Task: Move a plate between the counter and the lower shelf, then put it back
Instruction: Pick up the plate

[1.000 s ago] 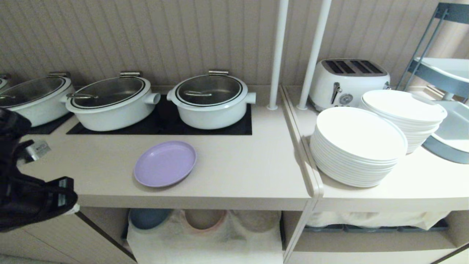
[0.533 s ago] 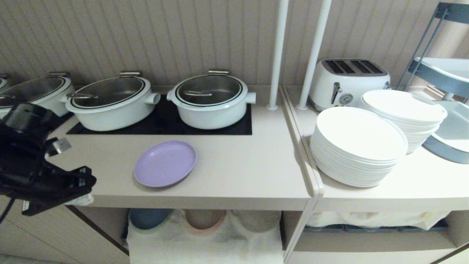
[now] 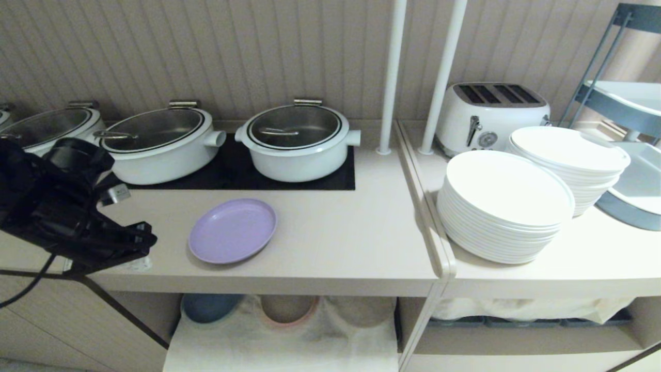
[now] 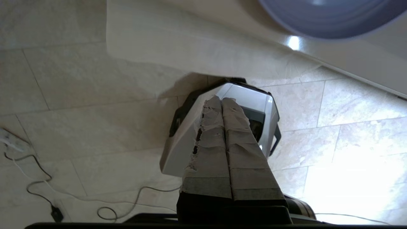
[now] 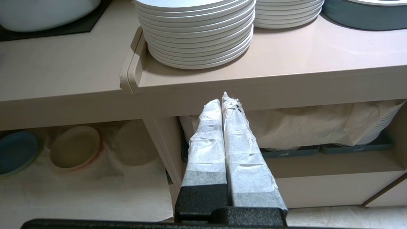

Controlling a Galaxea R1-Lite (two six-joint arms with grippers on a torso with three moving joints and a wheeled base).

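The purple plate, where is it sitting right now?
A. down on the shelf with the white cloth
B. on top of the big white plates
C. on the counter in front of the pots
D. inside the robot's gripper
C: the purple plate lies flat on the counter in front of the pots, with nothing gripping it.

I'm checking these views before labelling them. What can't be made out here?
- Left pincer: partly hidden in head view behind the black left arm; seen clearly shut only in left wrist view.
- Plate: cut off by the left wrist view's edge.
- Lower shelf: the counter overhang hides the rear of the plate stacks in head view.
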